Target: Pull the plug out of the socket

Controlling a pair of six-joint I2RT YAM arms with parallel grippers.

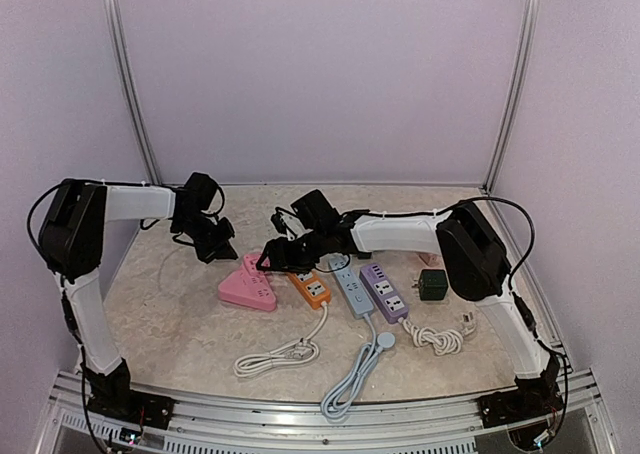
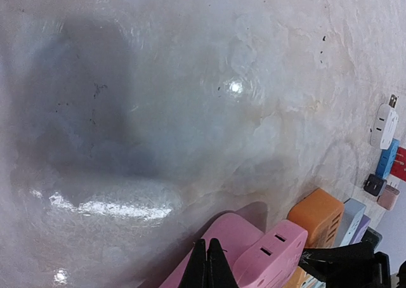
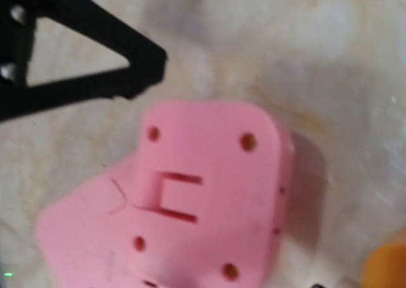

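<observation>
– Where's the plug?
– Left of the desk's centre. A square pink plastic plug (image 3: 209,174) seems seated on the pink wedge-shaped socket (image 1: 247,294). It looks to face upward, tilted. The socket's long axis runs roughly along the near edge.
– Grippers?
– The left gripper (image 2: 207,253) is pressed together and empty. The right gripper (image 1: 272,256) hangs above, its jaws apart.
– Advice?
– Pin the socket, then pull straight along the plug's axis.

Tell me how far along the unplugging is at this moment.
Done: nothing I can confirm. The pink block lies against the flatter pink piece, and whether they are unplugged is unclear. In hand: nothing is held. The right gripper hovers over them with jaws apart, and the left gripper is shut and empty at their edge. Left: a clear pull-apart.
</observation>
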